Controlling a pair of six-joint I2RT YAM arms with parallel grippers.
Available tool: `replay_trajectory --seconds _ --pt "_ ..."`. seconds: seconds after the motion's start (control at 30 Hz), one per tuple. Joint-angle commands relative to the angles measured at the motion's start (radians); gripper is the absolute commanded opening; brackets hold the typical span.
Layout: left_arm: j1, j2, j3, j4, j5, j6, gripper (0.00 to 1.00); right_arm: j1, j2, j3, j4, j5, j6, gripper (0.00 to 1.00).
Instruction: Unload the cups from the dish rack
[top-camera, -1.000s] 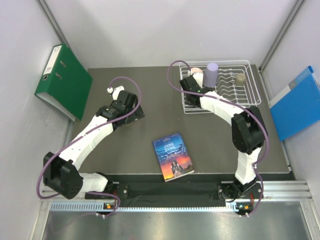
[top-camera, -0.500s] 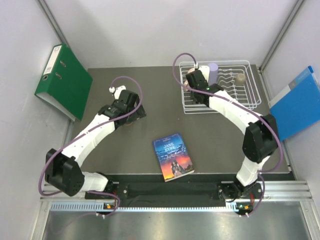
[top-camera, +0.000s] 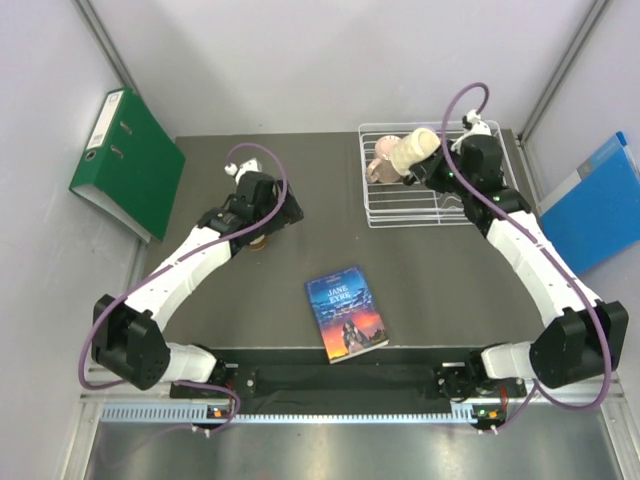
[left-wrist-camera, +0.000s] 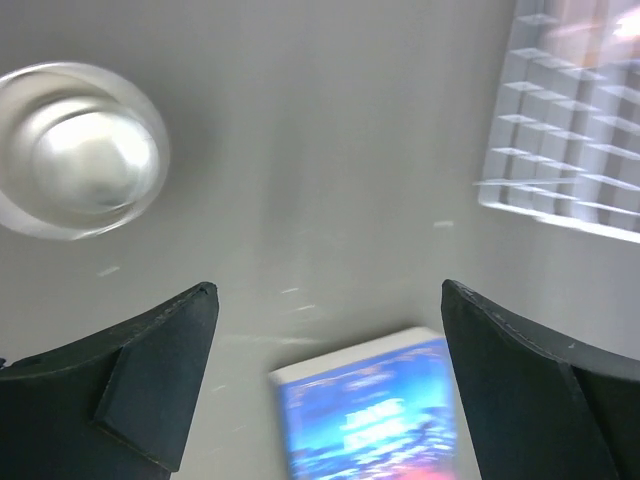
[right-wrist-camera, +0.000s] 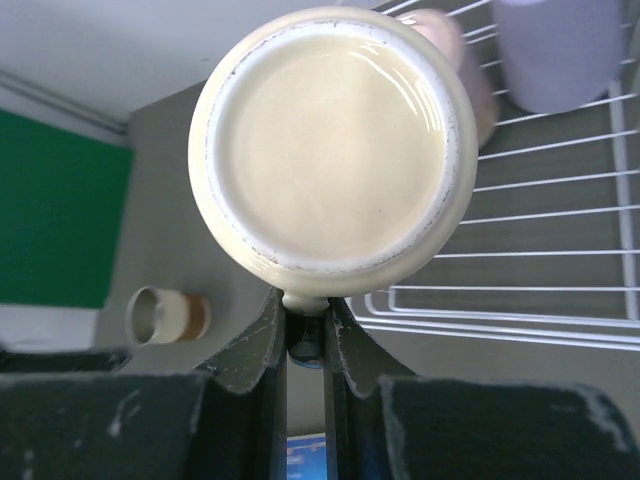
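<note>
Blue-covered paperback book (top-camera: 347, 313) lies nearest the arm bases on the grey table (top-camera: 320, 200). Just beyond it the left gripper (left-wrist-camera: 327, 290) hovers with its jaws spread wide and nothing between them. A two-tone cup (right-wrist-camera: 165, 315) stands upright on the table beside it, already out of the rack. Farther back, the right gripper (right-wrist-camera: 305, 325) is closed on the handle of a cream handled mug (right-wrist-camera: 330, 140), which hangs on its side over the left part of the white wire dish rack (top-camera: 400, 205). A salmon-pink cup (top-camera: 381, 162) and a lilac tumbler (right-wrist-camera: 565, 50) sit in the rack close behind it. A green binder (top-camera: 125, 160) stands at the far left.

The step in hand looks to be the lift-out. Done well, it means keeping a firm pinch — the handle is a thin purchase for a mug hanging sideways — and raising the mug clear of the rim and its two neighbours before swinging it toward the table. It should then be righted over bare surface, away from the book and the standing cup.

Only the right wrist view shows the pinch itself and the tumbler, which cannot be made out from above. Only the overhead view places the mug over the rack. The blurred left wrist view alone confirms that those jaws are empty.
</note>
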Motion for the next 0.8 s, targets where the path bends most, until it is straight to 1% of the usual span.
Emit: replay_trajectory --seconds 0.0,0.03,0.07,0.1,0.13,0.17,0.23,0.27,0.3,0.33,0.37,0.4,0.43,0.47,0.5,0.53,0.57,0.63,0.67,0.77 --pt "-0.001 -0.023 0.043 0.258 0.166 -0.022 0.97 -0.04 -0.087 -0.066 0.334 -0.321 0.125 0.0" --pt "-0.001 -0.02 0.045 0.281 0.185 -0.029 0.98 -0.048 -0.095 -0.081 0.359 -0.364 0.149 0.0" --pt "-0.001 -0.016 0.049 0.298 0.197 -0.054 0.98 -0.053 -0.101 -0.115 0.415 -0.385 0.165 0.0" --pt "-0.001 -0.011 0.052 0.332 0.232 -0.063 0.97 -0.057 -0.116 -0.13 0.437 -0.398 0.183 0.0" --pt "0.002 -0.005 0.056 0.344 0.245 -0.075 0.97 -0.07 -0.123 -0.147 0.467 -0.433 0.227 0.0" --pt "0.008 0.007 0.06 0.353 0.256 -0.106 0.97 -0.077 -0.129 -0.187 0.541 -0.453 0.254 0.0" --pt "0.021 0.023 0.051 0.427 0.332 -0.144 0.95 -0.094 -0.138 -0.244 0.615 -0.505 0.34 0.0" --pt "0.034 0.023 0.025 0.473 0.367 -0.192 0.93 -0.099 -0.138 -0.265 0.709 -0.522 0.372 0.0" --pt "0.039 0.026 0.008 0.569 0.418 -0.219 0.93 -0.103 -0.14 -0.285 0.759 -0.552 0.407 0.0" --pt "0.045 0.026 -0.009 0.623 0.443 -0.247 0.92 -0.108 -0.14 -0.324 0.814 -0.568 0.48 0.0" --pt "0.053 0.024 -0.044 0.666 0.463 -0.299 0.92 -0.108 -0.137 -0.341 0.918 -0.579 0.519 0.0" --pt "0.057 0.026 -0.061 0.706 0.478 -0.325 0.93 -0.11 -0.13 -0.359 0.97 -0.596 0.557 0.0" --pt "0.062 0.026 -0.078 0.806 0.521 -0.354 0.94 -0.11 -0.126 -0.393 1.026 -0.603 0.638 0.0" --pt "0.07 0.029 -0.116 0.855 0.538 -0.408 0.95 -0.107 -0.117 -0.41 1.154 -0.609 0.685 0.0" --pt "0.071 0.032 -0.134 0.916 0.558 -0.436 0.97 -0.108 -0.095 -0.427 1.223 -0.62 0.778 0.0" --pt "0.073 0.041 -0.153 1.014 0.579 -0.459 0.98 -0.108 -0.081 -0.452 1.288 -0.623 0.817 0.0" --pt "0.073 0.046 -0.177 1.059 0.59 -0.506 0.98 -0.107 -0.074 -0.459 1.351 -0.628 0.838 0.0" --pt "0.073 0.064 -0.184 1.108 0.607 -0.539 0.98 -0.11 -0.08 -0.465 1.333 -0.628 0.823 0.0" --pt "0.071 0.069 -0.173 1.113 0.61 -0.548 0.98 -0.108 -0.087 -0.464 1.293 -0.629 0.808 0.0" --pt "0.071 0.075 -0.155 1.128 0.608 -0.551 0.97 -0.093 -0.1 -0.462 1.253 -0.634 0.779 0.0"
